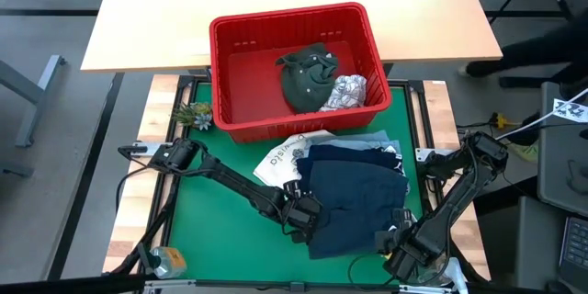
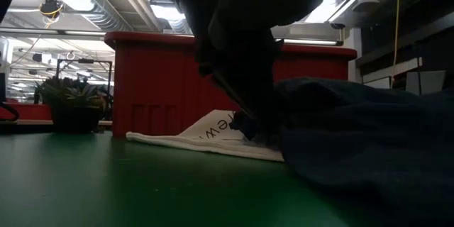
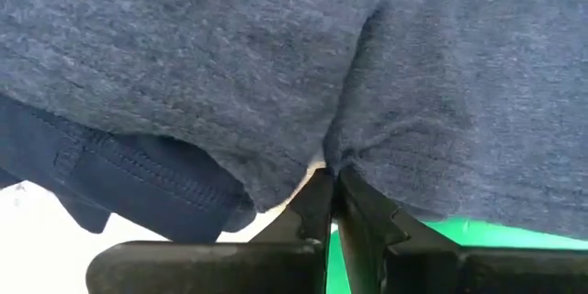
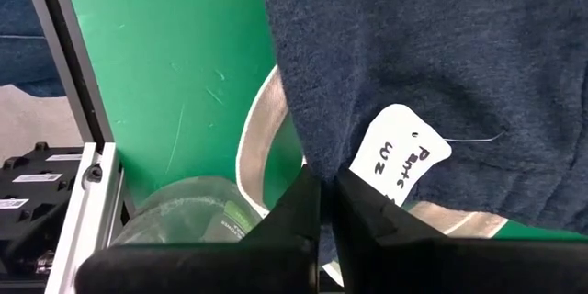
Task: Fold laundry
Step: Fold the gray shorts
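Right now both arms have hold of the navy blue garment (image 1: pixel 354 204), which lies spread on the green bench (image 1: pixel 197 216) toward the near edge. At about four to five o'clock on the mat the right end effector (image 1: pixel 397 242) is closed on the garment's near hem, beside a white handwritten tag (image 4: pixel 401 158); at about seven o'clock the left end effector (image 1: pixel 301 216) is pinched shut on the garment's left edge.

To do this fold well, I judge both grips should rise together and carry the near edge toward twelve o'clock, keeping the cloth taut between them so no wrinkle gets trapped. The lift should stay low, since the folded light blue denim piece (image 1: pixel 377 141) and the white tote bag (image 1: pixel 280 158) lie partly under the garment's far side and could be dragged along.

Each wrist view shows what the overhead one cannot: the left one shows the fingers (image 3: pixel 317 207) meeting on a fold of knit fabric with a darker stitched hem just beneath, and the right one shows the tag and a clear plastic container (image 4: pixel 184 211) near the mat's edge (its contents cannot be made out). The overhead view alone shows the far things: the red slotted basket (image 1: pixel 230 73) at twelve o'clock holding a dark olive green garment (image 1: pixel 308 75) and a white leaf-print one (image 1: pixel 347 92). The table-level view shows mostly the basket's wall and the tote's edge.
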### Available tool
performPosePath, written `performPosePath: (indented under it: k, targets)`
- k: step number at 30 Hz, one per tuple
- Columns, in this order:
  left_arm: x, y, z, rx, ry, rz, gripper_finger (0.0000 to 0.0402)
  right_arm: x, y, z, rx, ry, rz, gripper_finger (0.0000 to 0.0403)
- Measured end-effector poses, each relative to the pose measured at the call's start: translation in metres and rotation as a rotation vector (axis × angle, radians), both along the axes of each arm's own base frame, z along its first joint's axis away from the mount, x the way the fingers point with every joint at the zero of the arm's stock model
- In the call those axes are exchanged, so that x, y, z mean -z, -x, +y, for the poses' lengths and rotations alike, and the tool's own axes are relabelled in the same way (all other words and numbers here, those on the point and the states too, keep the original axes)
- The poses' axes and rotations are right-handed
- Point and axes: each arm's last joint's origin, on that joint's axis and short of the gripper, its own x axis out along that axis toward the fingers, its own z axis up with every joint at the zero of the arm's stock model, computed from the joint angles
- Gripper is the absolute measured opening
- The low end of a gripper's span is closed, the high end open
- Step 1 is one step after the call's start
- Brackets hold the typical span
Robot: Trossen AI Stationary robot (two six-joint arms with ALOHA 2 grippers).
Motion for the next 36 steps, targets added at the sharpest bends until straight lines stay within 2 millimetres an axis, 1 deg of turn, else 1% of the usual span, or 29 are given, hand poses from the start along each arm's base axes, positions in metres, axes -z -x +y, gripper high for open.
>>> performPosePath:
  k: [3,5,12,15,24,30,33,36]
  targets:
    - [0.000,0.000,0.000,0.000,0.000,0.001,0.0013,0.000,0.000,0.000,0.000,0.000,0.000,0.0015]
    - [0.000,0.000,0.000,0.000,0.001,0.000,0.0022,0.000,0.000,0.000,0.000,0.000,0.000,0.0015]
    - [0.000,0.000,0.000,0.006,0.012,0.006,0.0085,0.000,0.000,0.000,0.000,0.000,0.000,0.0016]
    - [-0.001,0.001,0.000,0.008,0.014,0.007,0.0102,0.000,0.000,0.000,0.000,0.000,0.000,0.0016]
    - [-0.008,0.005,0.001,0.015,0.023,0.025,0.0107,0.000,0.000,0.000,0.000,-0.003,-0.002,0.0016]
    - [-0.021,0.011,0.001,0.021,0.031,0.034,0.0108,0.000,0.000,0.000,0.000,-0.003,-0.002,0.0017]
    - [-0.027,0.009,-0.003,0.038,0.093,-0.003,0.0108,0.000,0.000,0.000,0.000,-0.005,-0.003,0.0017]
    - [-0.031,0.004,-0.013,0.054,0.195,-0.075,0.0108,0.000,0.000,0.000,0.000,-0.005,-0.003,0.0017]
